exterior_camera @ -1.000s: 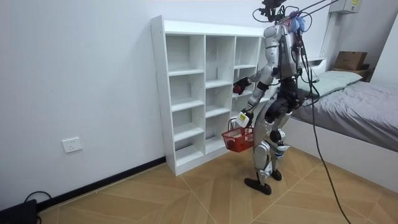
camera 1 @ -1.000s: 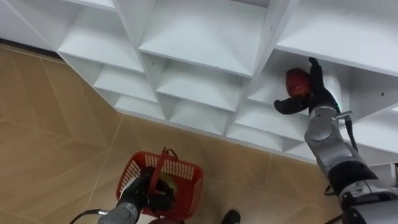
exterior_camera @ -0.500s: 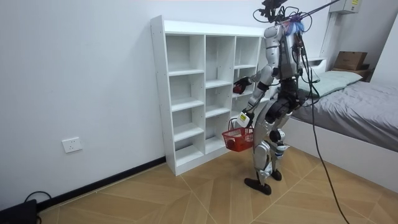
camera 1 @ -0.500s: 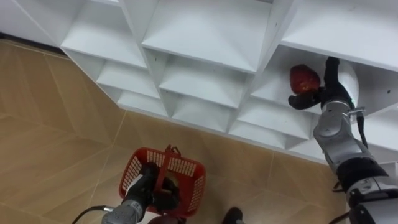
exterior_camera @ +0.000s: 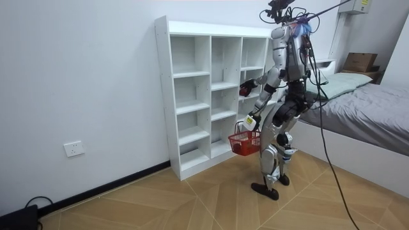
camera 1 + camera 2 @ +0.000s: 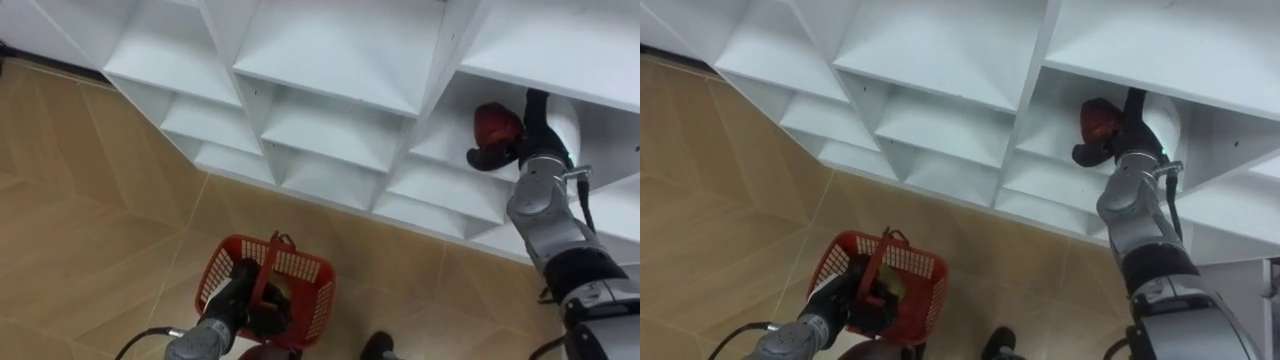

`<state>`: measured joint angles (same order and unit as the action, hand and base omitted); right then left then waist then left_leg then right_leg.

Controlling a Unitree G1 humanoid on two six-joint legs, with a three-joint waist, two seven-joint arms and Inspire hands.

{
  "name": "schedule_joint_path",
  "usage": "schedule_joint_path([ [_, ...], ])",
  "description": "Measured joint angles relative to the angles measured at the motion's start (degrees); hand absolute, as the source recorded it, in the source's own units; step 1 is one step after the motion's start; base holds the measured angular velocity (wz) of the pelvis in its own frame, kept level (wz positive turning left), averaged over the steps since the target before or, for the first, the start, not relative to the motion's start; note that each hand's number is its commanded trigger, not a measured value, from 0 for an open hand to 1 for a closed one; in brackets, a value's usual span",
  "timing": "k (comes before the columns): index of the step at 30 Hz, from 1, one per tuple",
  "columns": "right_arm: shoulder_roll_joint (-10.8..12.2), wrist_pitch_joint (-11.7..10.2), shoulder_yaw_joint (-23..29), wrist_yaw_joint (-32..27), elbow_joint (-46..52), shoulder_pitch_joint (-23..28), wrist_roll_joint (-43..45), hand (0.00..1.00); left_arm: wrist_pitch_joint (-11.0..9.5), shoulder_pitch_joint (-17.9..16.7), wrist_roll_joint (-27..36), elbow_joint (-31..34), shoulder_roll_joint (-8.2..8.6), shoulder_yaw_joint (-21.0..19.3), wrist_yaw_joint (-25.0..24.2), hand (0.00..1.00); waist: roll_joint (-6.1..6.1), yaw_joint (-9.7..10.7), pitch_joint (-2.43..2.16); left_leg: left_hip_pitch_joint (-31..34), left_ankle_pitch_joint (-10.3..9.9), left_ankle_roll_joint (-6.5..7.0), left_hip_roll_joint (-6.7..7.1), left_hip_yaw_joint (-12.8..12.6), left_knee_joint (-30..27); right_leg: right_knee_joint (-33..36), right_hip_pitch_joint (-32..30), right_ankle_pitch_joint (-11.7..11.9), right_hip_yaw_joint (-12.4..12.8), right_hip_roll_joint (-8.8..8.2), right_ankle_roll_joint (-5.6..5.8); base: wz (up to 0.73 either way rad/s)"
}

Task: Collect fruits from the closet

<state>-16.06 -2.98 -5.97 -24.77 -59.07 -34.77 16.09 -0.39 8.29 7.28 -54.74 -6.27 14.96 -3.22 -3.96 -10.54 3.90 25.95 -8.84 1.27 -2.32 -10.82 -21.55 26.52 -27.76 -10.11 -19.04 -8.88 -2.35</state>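
Before the white closet [image 6: 330, 60], low on the robot's left, the red basket [image 6: 312, 272] hangs from the left robot hand [image 6: 238, 292], curled round its handle. Inside a right-column compartment the right robot hand [image 6: 532, 140] is open around the red fruit [image 6: 496, 124], thumb beneath, fruit on its left side, basket well below.

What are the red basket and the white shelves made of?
The red basket looks like plastic: thin walls full of small holes, in one even bright colour. The white shelves look like painted or laminated board, probably wood-based: flat smooth panels with square edges and a matte finish.
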Motion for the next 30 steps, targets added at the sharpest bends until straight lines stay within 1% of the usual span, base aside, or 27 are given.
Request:
schedule_joint_path([
  [2, 0.0, 0.0, 0.0, 0.1, -0.4, 0.0, 0.0, 0.00, 0.0, 0.1, 0.0, 0.1, -0.03, 0.0, -0.3, 1.00, 0.00, -0.3, 0.17, 0.0, 0.0, 0.01, 0.01, -0.1, -0.1, 0.1, -0.3, -0.1, 0.3, -0.01, -0.10, -0.04],
  [4, 0.0, 0.0, 0.0, 0.4, -0.7, 0.0, 0.0, 0.00, 0.0, 0.1, 0.0, 0.1, -0.07, 0.0, -0.4, 1.00, 0.01, -0.4, 0.23, 0.1, 0.0, 0.01, 0.00, -0.1, -0.1, 0.2, -0.4, -0.1, 0.3, -0.05, -0.19, 0.00],
  [7, 0.0, 0.0, 0.0, 0.4, -0.7, -0.1, 0.2, 0.00, -0.1, 0.1, 0.0, 0.4, -0.14, 0.0, -0.9, 1.00, 0.01, -0.7, 0.22, 0.3, 0.0, -0.01, -0.07, 0.0, -0.2, 0.3, -0.5, -0.2, 0.2, -0.01, -0.28, 0.00],
  [24, -0.4, 0.1, -0.8, 1.0, -1.3, -1.1, 0.5, 0.00, -0.1, 0.1, 0.0, 0.7, -0.24, 0.0, -1.2, 1.00, -0.02, -0.7, 0.20, 0.4, 0.0, 0.00, -0.08, 0.0, -0.8, 0.2, -0.3, -0.2, 0.1, -0.02, -0.26, 0.00],
  [25, -0.4, 0.4, -1.0, 1.5, -1.3, -1.1, 0.5, 1.00, -0.1, 0.1, 0.0, 0.7, -0.26, 0.0, -1.3, 1.00, -0.02, -0.7, 0.20, 0.4, 0.0, 0.00, -0.10, 0.1, -0.9, 0.3, -0.3, -0.2, 0.1, -0.02, -0.27, 0.00],
  [30, -0.4, 0.7, -1.8, 2.0, -1.4, -1.1, 0.5, 1.00, -0.1, 0.1, 0.0, 0.7, -0.34, 0.1, -1.3, 1.00, 0.00, -0.8, 0.19, 0.5, 0.0, 0.01, -0.18, 0.1, -1.1, 0.3, -0.3, 0.0, 0.1, 0.01, -0.32, 0.00],
])
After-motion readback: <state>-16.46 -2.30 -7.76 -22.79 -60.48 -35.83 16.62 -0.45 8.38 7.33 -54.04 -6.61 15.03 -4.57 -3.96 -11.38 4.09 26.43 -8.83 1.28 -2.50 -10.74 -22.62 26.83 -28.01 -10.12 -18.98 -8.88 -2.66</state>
